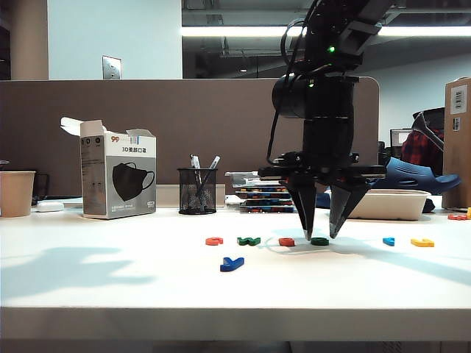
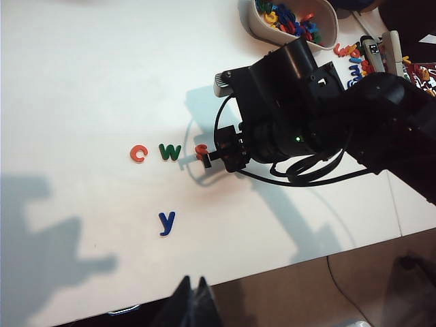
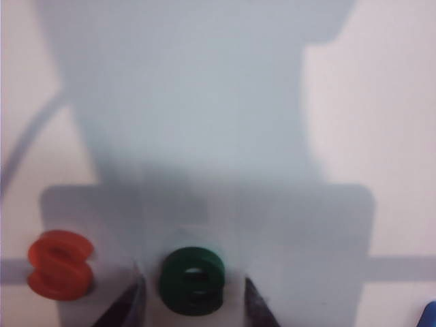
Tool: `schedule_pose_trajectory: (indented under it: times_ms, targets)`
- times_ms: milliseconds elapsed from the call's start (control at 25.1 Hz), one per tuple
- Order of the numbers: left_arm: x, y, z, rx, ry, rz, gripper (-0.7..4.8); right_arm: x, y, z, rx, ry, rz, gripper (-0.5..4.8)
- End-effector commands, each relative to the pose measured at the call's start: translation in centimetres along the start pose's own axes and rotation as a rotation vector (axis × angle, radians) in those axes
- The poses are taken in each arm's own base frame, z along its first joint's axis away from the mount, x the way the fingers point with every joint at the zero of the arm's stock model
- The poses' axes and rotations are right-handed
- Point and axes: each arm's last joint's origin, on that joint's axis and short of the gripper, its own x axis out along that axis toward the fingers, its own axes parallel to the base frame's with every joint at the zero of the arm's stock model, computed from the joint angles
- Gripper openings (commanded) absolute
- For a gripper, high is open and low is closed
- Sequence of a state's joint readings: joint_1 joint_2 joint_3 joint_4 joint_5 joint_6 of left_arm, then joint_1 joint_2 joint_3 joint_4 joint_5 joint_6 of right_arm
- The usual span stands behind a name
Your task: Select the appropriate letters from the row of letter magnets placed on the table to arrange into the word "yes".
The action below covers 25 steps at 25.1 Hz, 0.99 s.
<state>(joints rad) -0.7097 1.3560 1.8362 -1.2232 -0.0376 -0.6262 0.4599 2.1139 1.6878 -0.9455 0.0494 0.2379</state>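
I have the right gripper pointing straight down over the middle of the row of letter magnets on the table. Its two fingertips are spread apart, one on each side of the green "e", down close to the tabletop. In the right wrist view I see a gap between each tip and the letter, so nothing is grasped; the fingers are released.

The red "s" lies just left of the "e", outside the left fingertip. From the exterior view, the row runs left to right: an orange-red letter, the dark green "w", the red "s", the green "e" between the fingers, then, well to the right, a light blue letter and a yellow letter.

The dark blue "y" lies apart from the row, nearer to the front edge of the table and a little left of the "w".

The left gripper shows only as a dark blurred shape at the edge of its own wrist view, high above the table; I cannot tell whether its fingers are apart or together. That view looks down on the right arm, and a white tray of mixed letters sits at the top edge, a little right of centre.
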Motion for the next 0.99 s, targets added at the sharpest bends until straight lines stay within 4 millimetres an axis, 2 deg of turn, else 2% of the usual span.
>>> schedule_pose_trajectory:
  times_ms: [40,995]
  targets:
    - [-0.24,-0.03,0.06,-0.003,-0.013,-0.005,-0.05,0.36,-0.04,0.10,-0.001,0.005,0.006,1.80]
    - [-0.24,-0.03,0.06,-0.003,-0.013,-0.005,-0.05,1.25,0.01,0.00,-0.002,0.038,0.019,1.66]
